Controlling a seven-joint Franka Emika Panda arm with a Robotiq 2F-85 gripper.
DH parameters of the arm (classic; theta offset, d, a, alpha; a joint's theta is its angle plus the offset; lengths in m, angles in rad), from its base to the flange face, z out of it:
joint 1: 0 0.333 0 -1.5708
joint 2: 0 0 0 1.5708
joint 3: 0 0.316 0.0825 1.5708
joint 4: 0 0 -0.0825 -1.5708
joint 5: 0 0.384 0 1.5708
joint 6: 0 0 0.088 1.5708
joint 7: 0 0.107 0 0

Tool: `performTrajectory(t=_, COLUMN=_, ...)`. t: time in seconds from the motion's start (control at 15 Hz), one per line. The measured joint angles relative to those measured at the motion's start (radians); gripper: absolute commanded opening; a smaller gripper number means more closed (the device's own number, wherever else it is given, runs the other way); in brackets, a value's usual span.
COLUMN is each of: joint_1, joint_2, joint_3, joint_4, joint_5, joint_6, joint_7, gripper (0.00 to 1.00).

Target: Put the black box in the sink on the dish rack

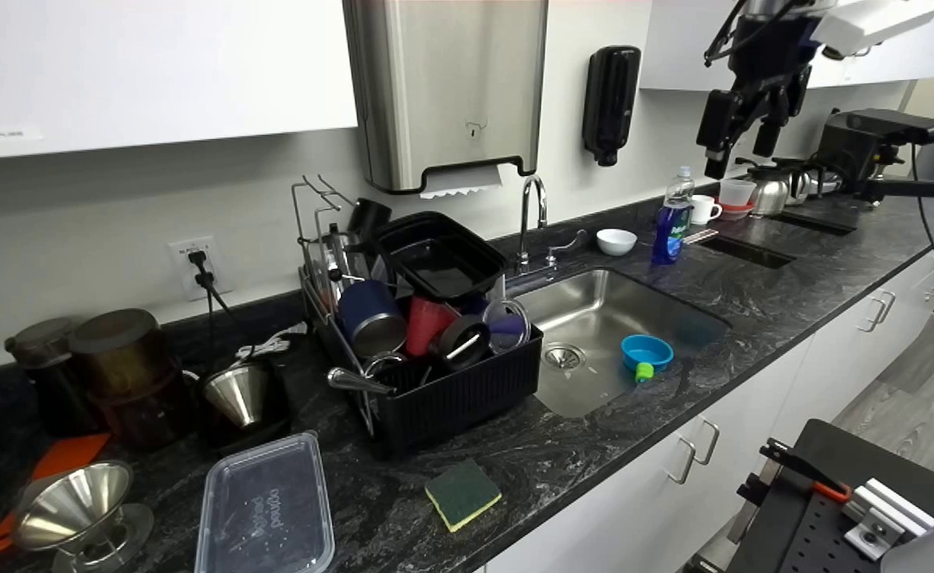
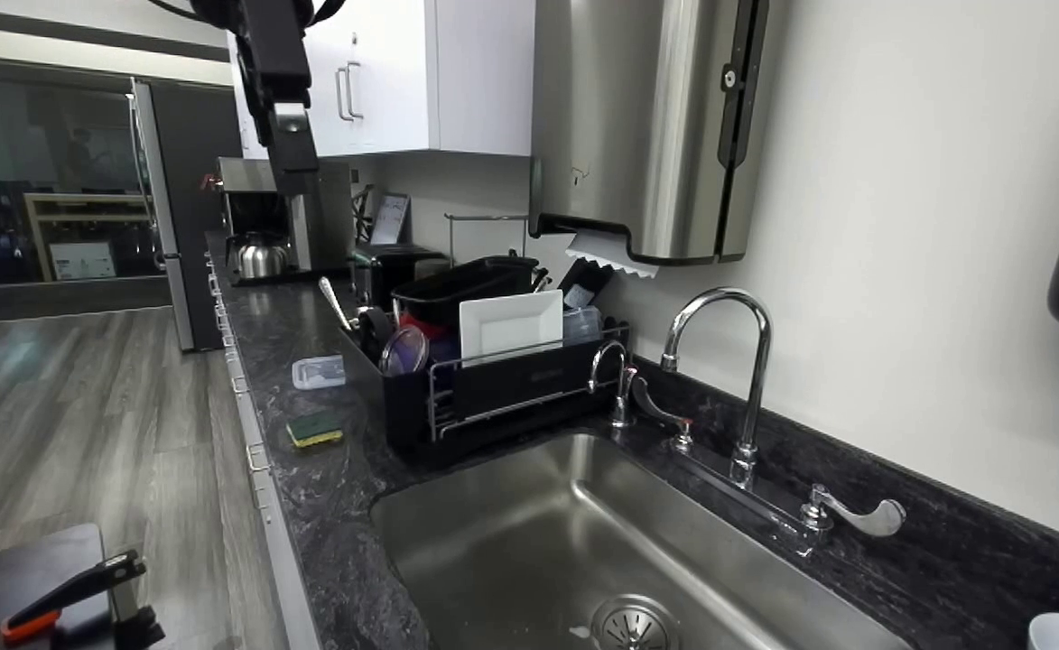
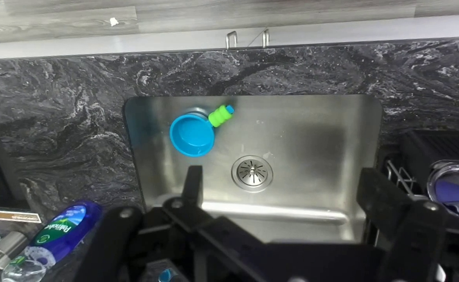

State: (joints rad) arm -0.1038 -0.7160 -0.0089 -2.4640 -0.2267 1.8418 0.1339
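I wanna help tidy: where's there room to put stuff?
The sink is bare from the drain toward the dish rack. The counter is bare between sink and dark cutout, in front of the soap bottle. Crowded: the dish rack, black box topping its pile.

Blocky black fingers (image 3: 193,181) bear small round grey screws (image 3: 126,212).

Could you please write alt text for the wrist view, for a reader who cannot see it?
A black claw, open, hangs over a steel sink holding a blue bowl with a green handle, near the drain. On the dark counter, a bottle of blue liquid stands at lower left and part of the dish rack shows at the right edge.
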Motion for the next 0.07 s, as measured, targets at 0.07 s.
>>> performTrajectory(t=0.07, joint_1=0.001, joint_2=0.0, joint_3=-0.002, joint_4=-0.001, joint_5=0.0, joint_6=0.0, joint_7=0.0, gripper=1.0)
